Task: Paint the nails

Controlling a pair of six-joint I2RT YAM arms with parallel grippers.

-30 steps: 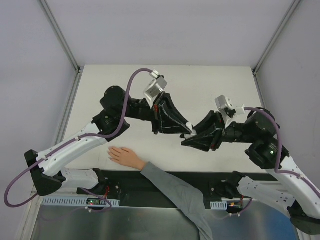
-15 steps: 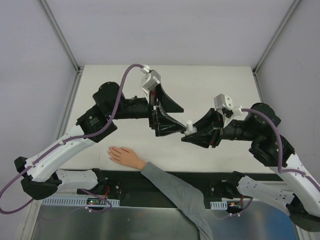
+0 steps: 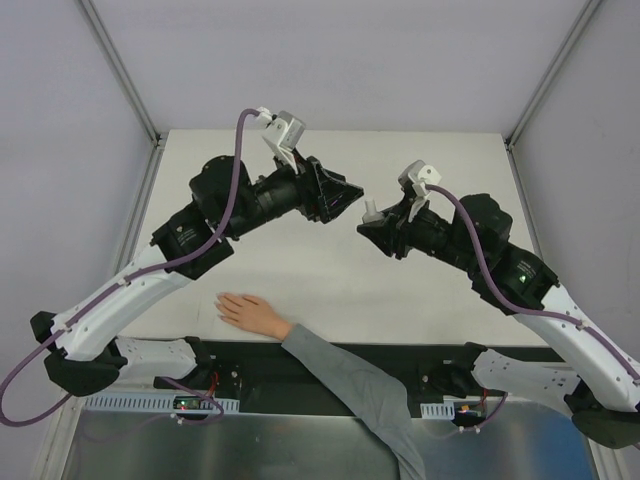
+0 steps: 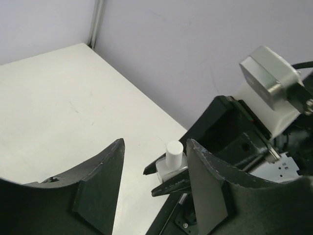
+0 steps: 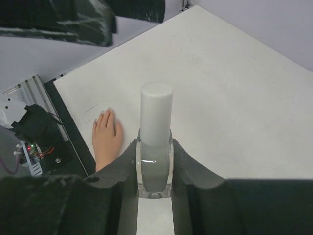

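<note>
A pale hand (image 3: 250, 313) with a grey sleeve (image 3: 345, 375) lies flat near the table's front edge. Its nails (image 3: 222, 303) are too small to make out there; in the right wrist view the hand (image 5: 106, 138) points its fingertips away and the nails (image 5: 104, 112) barely show. My right gripper (image 3: 366, 226) is shut on a small whitish bottle (image 3: 372, 210), holding its glass body (image 5: 155, 169) with the white cap upward. My left gripper (image 3: 352, 194) hangs open just left of it, and the bottle (image 4: 170, 160) sits beyond its fingertips (image 4: 119, 144), not between them.
Both grippers hover above the middle of the white table (image 3: 430, 160). A black strip (image 3: 250, 358) runs along the near edge under the sleeve. Metal frame posts (image 3: 145, 120) stand at the back corners, with purple-grey walls behind.
My left gripper, shut at the bottle's cap a second ago, has let go, opened and drawn back a little. The right gripper carried the bottle toward the back.
</note>
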